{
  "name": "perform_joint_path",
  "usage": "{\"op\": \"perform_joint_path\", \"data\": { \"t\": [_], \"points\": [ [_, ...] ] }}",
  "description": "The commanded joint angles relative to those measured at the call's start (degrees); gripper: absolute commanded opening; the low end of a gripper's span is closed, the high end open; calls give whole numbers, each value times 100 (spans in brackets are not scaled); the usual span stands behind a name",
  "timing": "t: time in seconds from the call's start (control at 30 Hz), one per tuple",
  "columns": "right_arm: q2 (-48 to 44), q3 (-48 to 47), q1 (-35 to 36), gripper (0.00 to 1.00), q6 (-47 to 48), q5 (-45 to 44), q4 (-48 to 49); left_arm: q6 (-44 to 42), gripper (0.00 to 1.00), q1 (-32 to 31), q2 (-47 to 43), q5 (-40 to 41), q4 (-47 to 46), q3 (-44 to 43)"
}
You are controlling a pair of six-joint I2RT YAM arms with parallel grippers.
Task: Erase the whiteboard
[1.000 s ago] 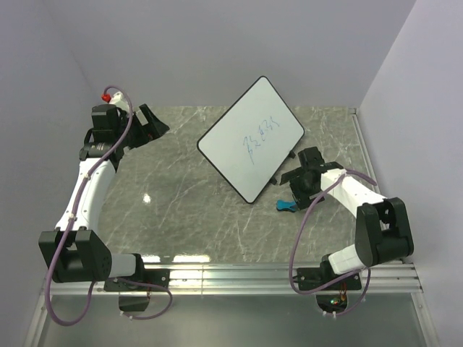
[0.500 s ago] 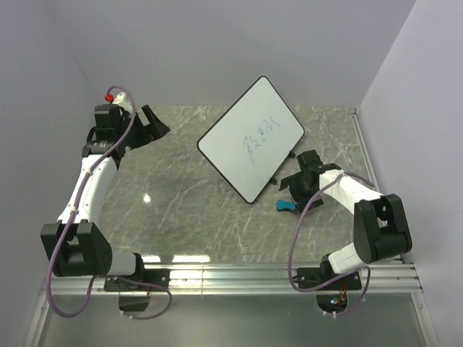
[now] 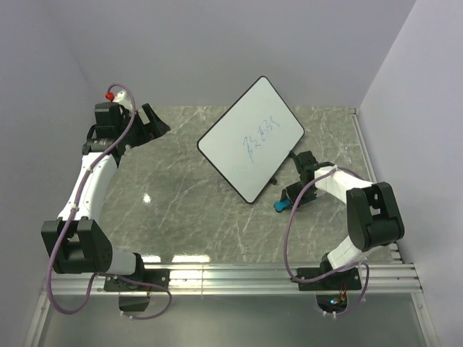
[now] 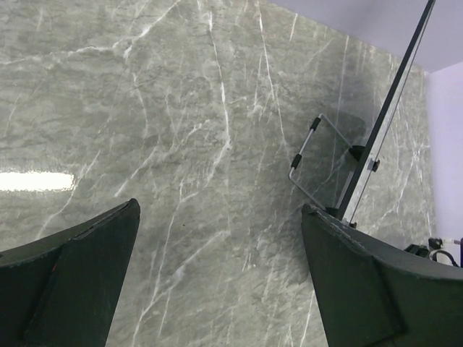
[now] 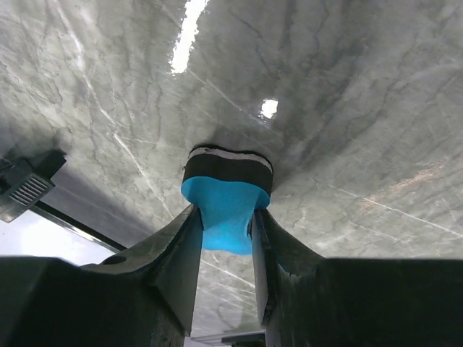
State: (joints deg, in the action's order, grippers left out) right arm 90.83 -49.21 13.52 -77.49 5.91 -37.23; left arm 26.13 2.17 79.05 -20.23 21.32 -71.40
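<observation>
Bright, even overhead light glares off the tabletop (image 3: 147,197) (shadows soft, focus mostly sharp).

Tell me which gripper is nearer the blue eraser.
Right. The right gripper has its fingers closed on the blue eraser, beside the whiteboard. The left gripper hangs open at the far left of the table, well apart from it.

White whiteboard (image 3: 239,144), blue eraser (image 5: 224,206), grey-veined table (image 3: 181,206)
</observation>
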Motion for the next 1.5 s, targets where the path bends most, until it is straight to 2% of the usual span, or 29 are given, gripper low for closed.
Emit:
{"op": "perform_joint_path", "data": {
  "t": [0.0, 0.07, 0.1, 0.2, 0.37, 0.47, 0.53, 0.57, 0.7, 0.87, 0.97, 1.13, 1.33, 1.37, 1.4, 1.47],
  "points": [
    [207, -176, 19, 23, 138, -108, -30, -161, 99, 20, 49, -288, -136, -243],
    [216, -307, 2, 19, 234, -125, -56, -170, 99, 11, 85, -742, -251, -226],
    [207, -352, -24, 12, 278, -125, -56, -152, 99, 11, 119, -902, -330, -234],
    [129, -668, -95, 1, 533, -186, -64, -65, 99, -50, 356, -1772, -585, -418],
    [-100, -1204, -218, 0, 989, -222, -30, -82, 99, -454, 1129, -2450, -568, -1323],
    [-249, -1231, -315, 0, 1157, -117, -21, 58, 97, -691, 1569, -2722, -778, -1789],
    [-416, -1161, -402, 0, 1210, -64, -12, 199, 96, -736, 1954, -3204, -1023, -2017],
    [-565, -1022, -429, 0, 1263, -46, 40, 408, 93, -797, 2105, -3389, -1321, -2080],
    [-961, -669, -727, 0, 1421, 68, 120, 551, 84, -1008, 2975, -3953, -1394, -2703],
    [-1278, -502, -1114, 0, 1807, 112, 76, 419, 68, -1342, 3986, -3787, -937, -3696],
    [-1374, -528, -1185, 0, 1913, 94, 50, 542, 65, -1421, 4294, -3638, -1025, -3960],
    [-1252, -808, -1255, 0, 1992, 112, 32, 867, 60, -1466, 4689, -3839, -1279, -4338],
    [-962, -1099, -1194, 0, 1940, 497, 461, 841, 28, -1518, 4804, -3962, -1201, -4445],
    [-814, -1143, -1176, 0, 1905, 603, 741, 867, 18, -1527, 4796, -3954, -1192, -4410],
    [-743, -1204, -1133, 0, 1879, 700, 892, 859, 13, -1536, 4796, -3962, -1200, -4357],
    [-419, -1529, -992, 0, 1799, 859, 1234, 850, 13, -1536, 4796, -4006, -1201, -4313]
  ]
}}
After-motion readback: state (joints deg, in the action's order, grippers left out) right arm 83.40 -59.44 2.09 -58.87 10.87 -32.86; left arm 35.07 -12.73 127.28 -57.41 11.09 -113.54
